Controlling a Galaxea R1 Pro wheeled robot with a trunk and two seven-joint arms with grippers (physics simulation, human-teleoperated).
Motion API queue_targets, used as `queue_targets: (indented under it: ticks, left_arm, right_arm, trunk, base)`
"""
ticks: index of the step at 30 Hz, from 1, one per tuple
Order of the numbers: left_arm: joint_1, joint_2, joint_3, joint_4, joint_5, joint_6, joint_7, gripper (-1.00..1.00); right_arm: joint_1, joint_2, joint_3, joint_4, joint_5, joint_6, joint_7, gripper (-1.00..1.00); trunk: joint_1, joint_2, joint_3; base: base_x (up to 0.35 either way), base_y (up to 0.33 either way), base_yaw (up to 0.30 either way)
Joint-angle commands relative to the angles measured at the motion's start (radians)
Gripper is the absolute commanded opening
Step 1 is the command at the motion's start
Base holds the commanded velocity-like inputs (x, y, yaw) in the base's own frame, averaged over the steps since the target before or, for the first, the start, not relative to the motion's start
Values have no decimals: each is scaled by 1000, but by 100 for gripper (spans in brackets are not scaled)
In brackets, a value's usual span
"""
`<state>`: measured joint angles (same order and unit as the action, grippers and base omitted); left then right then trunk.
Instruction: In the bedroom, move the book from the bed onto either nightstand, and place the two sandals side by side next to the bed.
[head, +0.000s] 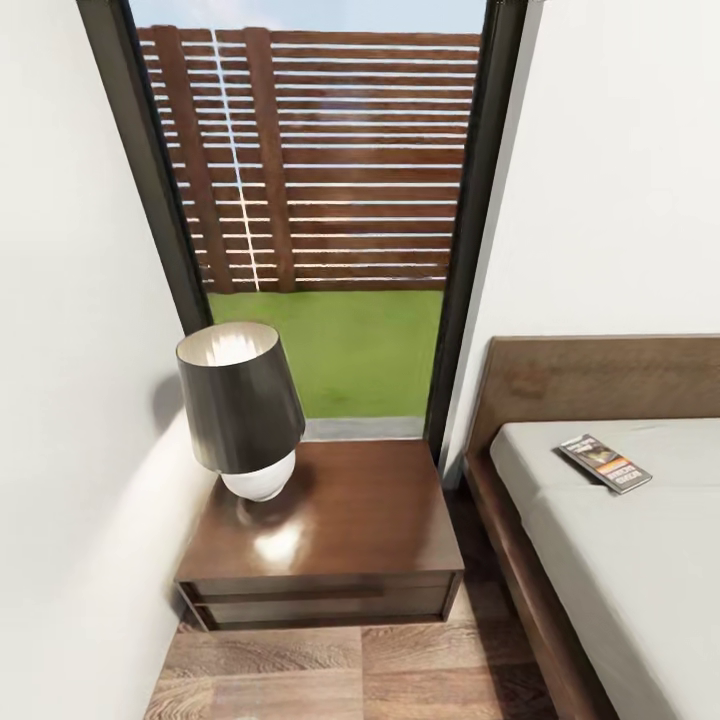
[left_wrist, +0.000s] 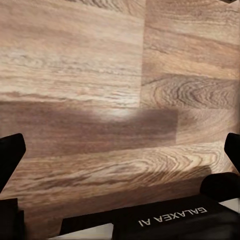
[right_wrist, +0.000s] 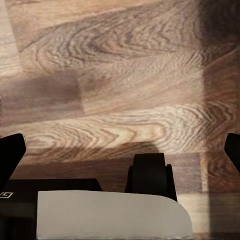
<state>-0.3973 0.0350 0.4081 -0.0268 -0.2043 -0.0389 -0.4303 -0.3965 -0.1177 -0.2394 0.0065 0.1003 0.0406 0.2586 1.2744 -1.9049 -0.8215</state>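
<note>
Head view has the nightstand (head: 330, 530) at lower centre, a dark-shaded lamp (head: 243, 410) standing on its left part, the tall window (head: 320, 200) behind. At right, the book (head: 605, 463) lies flat on the bed (head: 620, 560) mattress, near the headboard (head: 600, 380). Both wrist views look down on wood-plank floor (left_wrist: 100, 75): left tool (left_wrist: 120, 150) spread wide, right tool (right_wrist: 120, 150) spread wide, both holding nothing.
</note>
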Motion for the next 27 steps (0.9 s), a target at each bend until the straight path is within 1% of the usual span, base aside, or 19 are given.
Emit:
queue_targets:
  ticks: [1, 7, 27]
  left_arm:
    - [0, 0, 8, 1, -10, -4, -2, 100]
    - [0, 0, 8, 1, -10, -4, -2, 100]
    - [0, 0, 8, 1, -10, -4, -2, 100]
  right_arm:
    - [-1, 0, -9, 6, 10, 2, 3, 100]
    - [-1, 0, -8, 39, 10, 2, 2, 100]
    - [-1, 0, -9, 40, 10, 2, 3, 100]
  trunk:
    - [-4, 7, 2]
    - [-27, 49, 21]
    - [-104, 189, 84]
  base:
    - [0, 0, 0]
    - [0, 0, 0]
    - [0, 0, 0]
